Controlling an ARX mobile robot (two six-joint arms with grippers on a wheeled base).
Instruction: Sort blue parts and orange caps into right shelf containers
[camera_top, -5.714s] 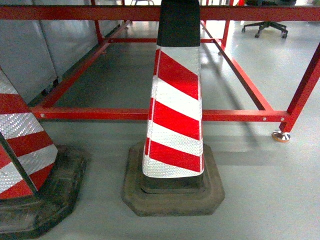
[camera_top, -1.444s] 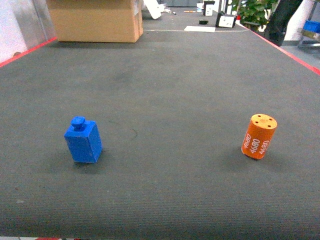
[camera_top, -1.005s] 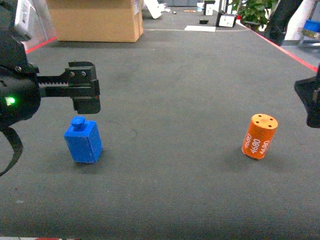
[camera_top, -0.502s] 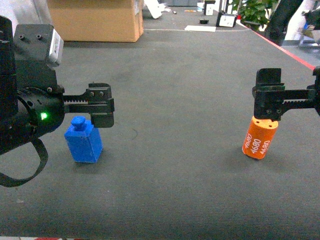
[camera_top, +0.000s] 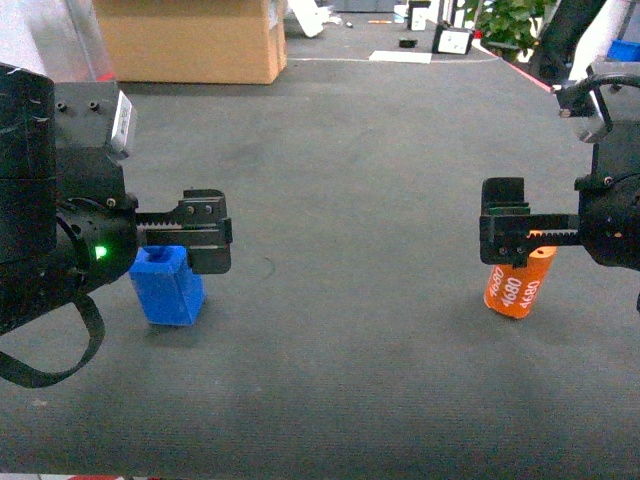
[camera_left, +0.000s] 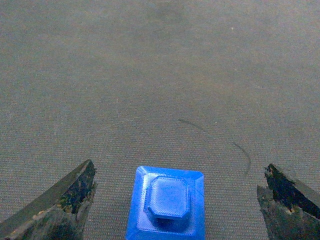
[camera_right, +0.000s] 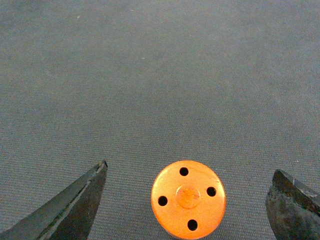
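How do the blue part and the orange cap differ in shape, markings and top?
The blue part is a square-sided block; the orange cap is a round cylinder. The cap's side carries white 4680 print; the part's visible faces are plain. The part's top has a raised knob; the cap's flat top has four holes. Both stand on the mat, each between open gripper fingers.

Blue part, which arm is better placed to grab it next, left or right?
Left. The left gripper hangs open directly over the blue part, one finger on either side. The right gripper is across the table, open over the orange cap.
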